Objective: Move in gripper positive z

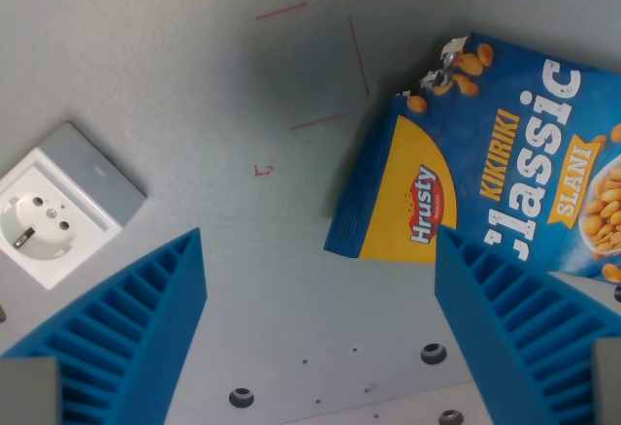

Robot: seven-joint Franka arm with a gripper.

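Observation:
My gripper (320, 279) is open, with its two blue ribbed fingers (146, 318) at the bottom left and bottom right of the wrist view and nothing between them. It hangs above a grey table (194, 85). A blue and yellow peanut bag (505, 173) lies flat at the wrist view's right, its lower edge just behind the right finger. A white wall socket (53, 216) with a grey flap lies at the wrist view's left, apart from the left finger.
Thin red lines (320, 66) are drawn on the table near the top centre. Several bolt holes (432, 352) dot the table along the bottom edge, between the fingers.

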